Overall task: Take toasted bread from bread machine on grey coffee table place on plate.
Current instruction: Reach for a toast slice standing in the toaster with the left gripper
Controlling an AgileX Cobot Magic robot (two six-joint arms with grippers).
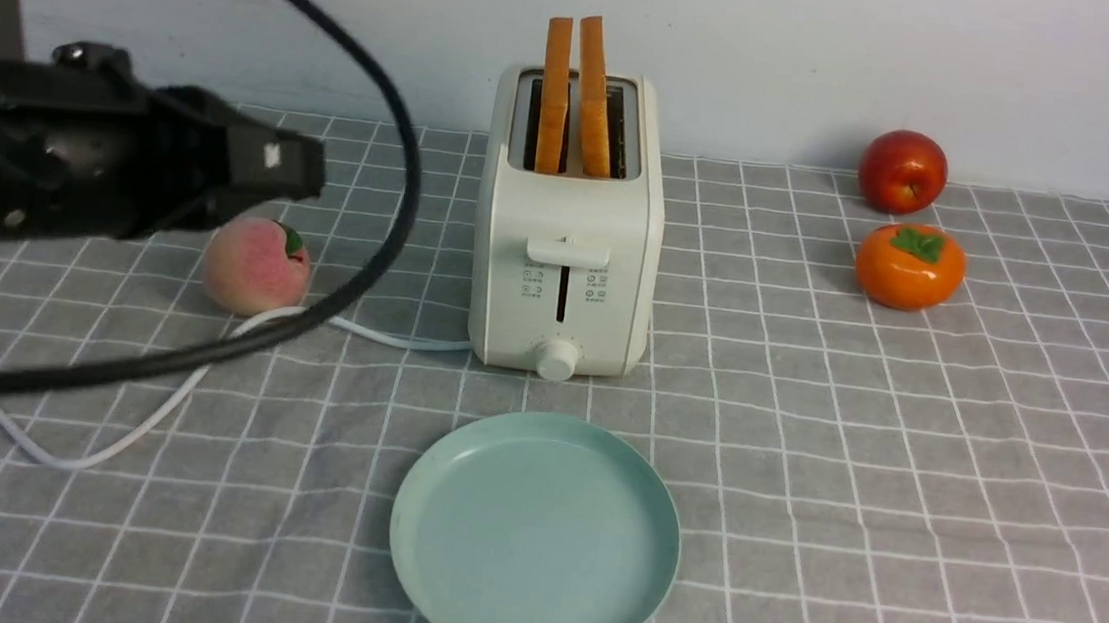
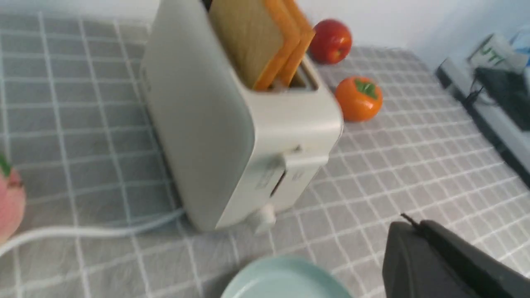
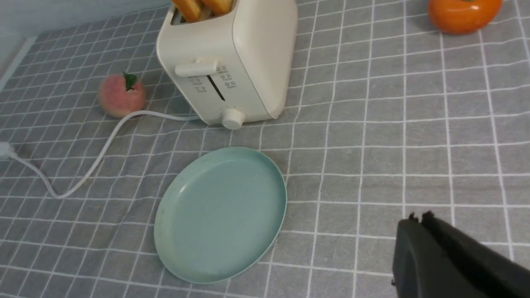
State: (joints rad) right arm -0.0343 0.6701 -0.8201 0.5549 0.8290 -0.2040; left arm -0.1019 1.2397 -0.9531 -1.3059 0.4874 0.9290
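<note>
Two slices of toast (image 1: 574, 92) stand upright, side by side, in the slots of the toaster (image 1: 568, 252), their upper halves sticking out above its top. The toaster stands on the table (image 1: 899, 502) with its lever and knob facing the robot. The plate (image 1: 534, 541) lies flat on the cloth just in front of the toaster, near the knob but not touching it. The left gripper (image 1: 311, 170) hangs in the air to the left of the toaster, about level with its upper half, its tips pointing towards it and well apart from it; its jaws are pressed together and hold nothing. The right gripper (image 3: 418, 217) shows only in its own wrist view, above the cloth in front of the toaster and to its right; its jaws too are closed with nothing between them. A peach (image 1: 255, 265) sits left of the toaster, and the white cord (image 1: 155, 407) runs from the toaster's foot past it. An apple (image 1: 903, 171) and a persimmon (image 1: 910, 265) lie right of the toaster, the apple farther back.
</note>
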